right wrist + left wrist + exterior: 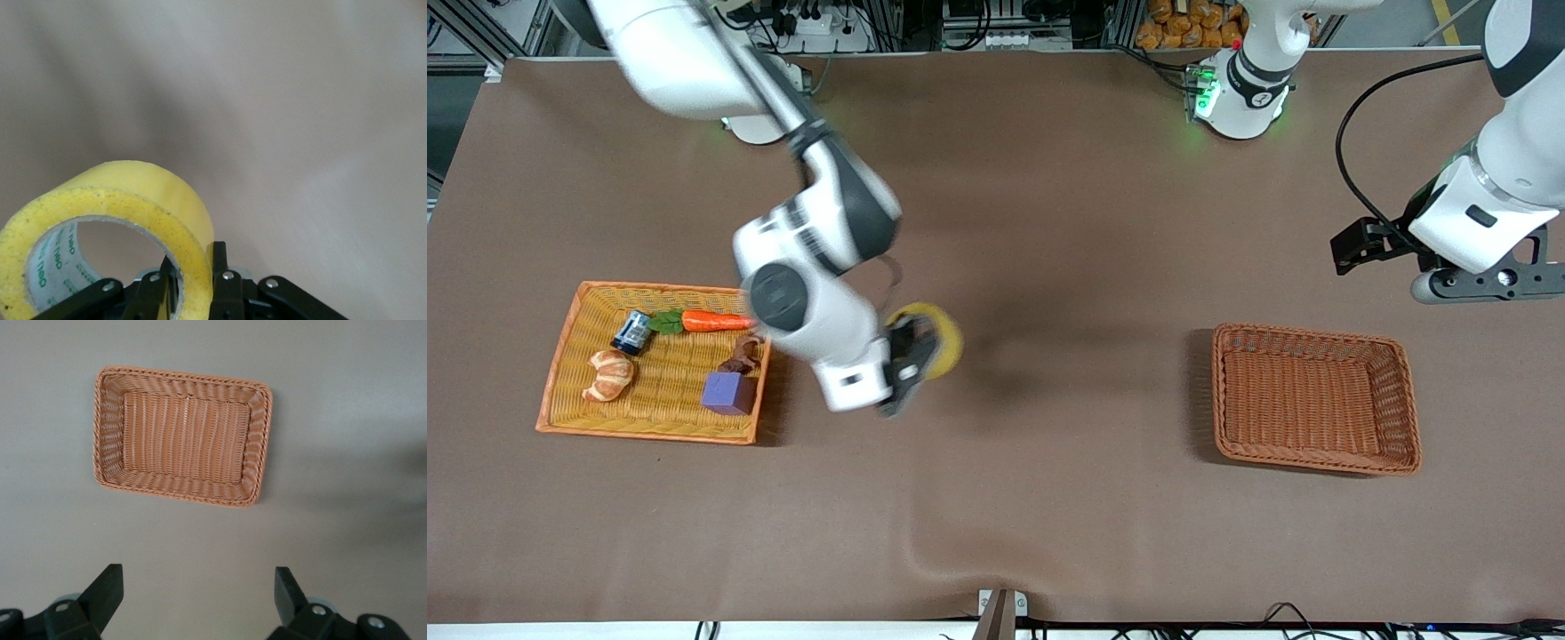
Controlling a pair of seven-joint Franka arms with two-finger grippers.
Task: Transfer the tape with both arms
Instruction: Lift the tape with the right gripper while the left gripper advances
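I find the right gripper (911, 360) clamped on the wall of the tape (935, 340), holding the roll in the air over bare table just beside the yellow basket (578, 409). The left gripper (193, 597) waits with its fingers (107, 590) spread wide and nothing between them, raised over the table near the brown basket (1405, 418)

A yellow tray (569, 356) on the counter (1049, 222) sits beside the right end effector (911, 356), holding a carrot (716, 321), croissant (609, 374), purple cube (729, 393) and small can (632, 332). An empty brown basket (1405, 400) lies below the left end effector (197, 600).
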